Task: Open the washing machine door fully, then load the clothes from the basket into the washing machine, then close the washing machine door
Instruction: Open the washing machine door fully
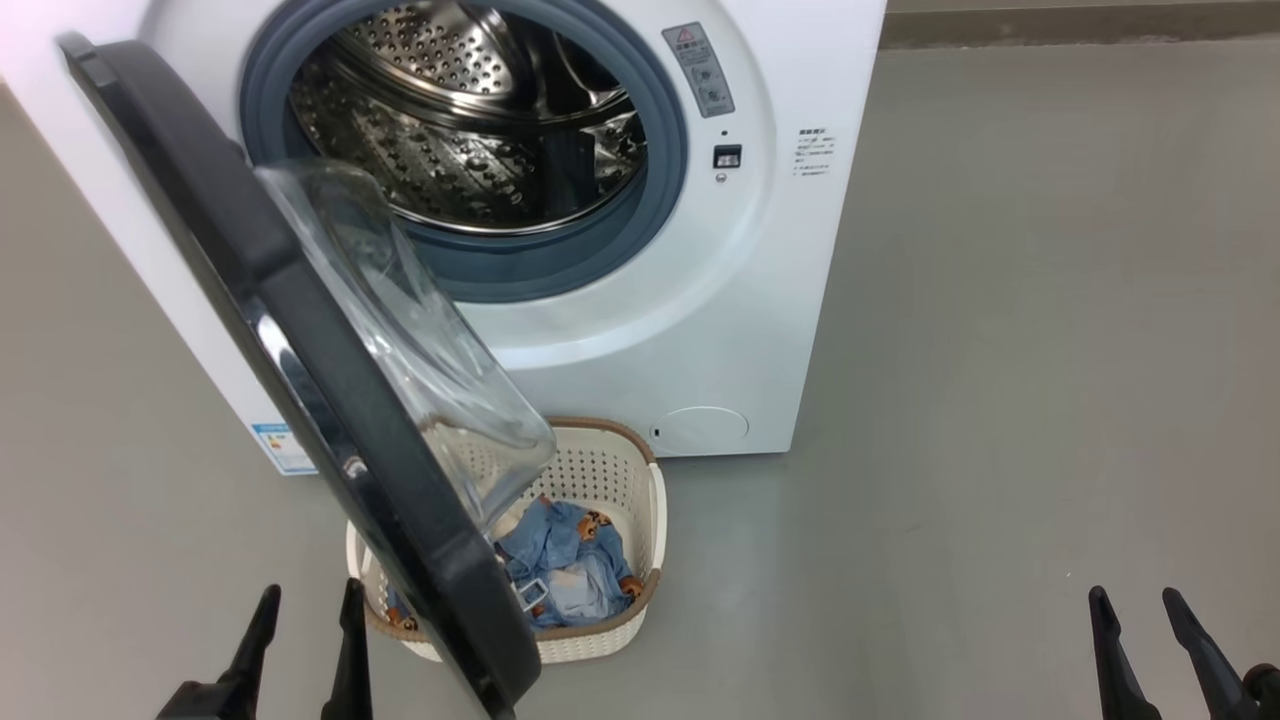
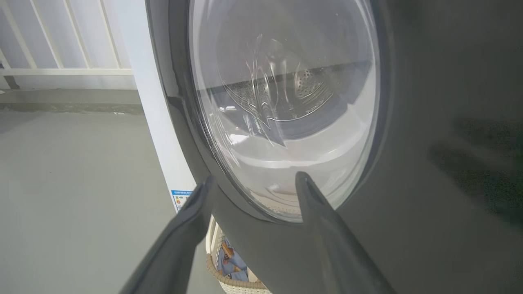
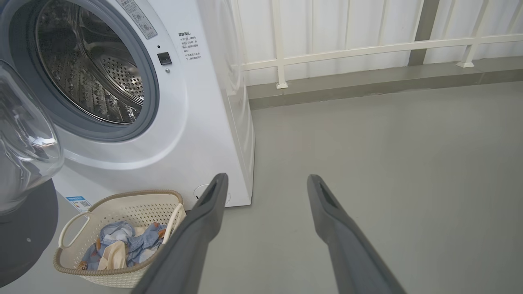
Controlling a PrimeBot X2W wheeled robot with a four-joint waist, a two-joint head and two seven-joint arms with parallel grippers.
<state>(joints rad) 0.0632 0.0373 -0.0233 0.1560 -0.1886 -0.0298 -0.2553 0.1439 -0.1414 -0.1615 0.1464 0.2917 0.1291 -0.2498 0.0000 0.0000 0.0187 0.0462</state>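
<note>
Head view, machine: a white front-loading washing machine (image 1: 700, 330) stands on a grey floor (image 1: 1000, 400). Its steel drum (image 1: 470, 130) shows inside a blue-grey gasket (image 1: 665, 200).
Head view, door: the washing machine door (image 1: 300, 330) is swung out from the washing machine's side on the robot's left. Its black rim is seen edge-on, and its clear glass bowl bulges toward the opening.
Head view, basket: a cream basket (image 1: 625, 470) sits on the floor just in front of the washing machine, partly under the door's lower edge.
Head view, clothes: the clothes (image 1: 560, 550), light blue with orange-brown bear prints, lie inside the basket.
Head view, small marks: a blue label sticker (image 1: 283, 448) is low on the washing machine's left corner. A round cover (image 1: 703, 425) is low on its front, near the basket.
Head view, left gripper: the left gripper (image 1: 311, 600) has its fingers apart and holds nothing. It is in front of the washing machine, on the door's outer side.
Head view, right gripper: the right gripper (image 1: 1135, 600) has its fingers apart and holds nothing. It is well apart from the washing machine, past its right side.
Left wrist view, gripper: the spread fingers point at the door's outer face from close up. Whether a tip touches it cannot be told.
Left wrist view, surroundings: the drum shows through the glass. A basket corner with blue cloth shows below the door, and a white railing (image 2: 65, 71) stands beyond the washing machine.
Right wrist view, gripper: the spread fingers hang above the floor, right of the washing machine's front corner.
Right wrist view, basket: it sits before the washing machine, holding blue and cream cloth.
</note>
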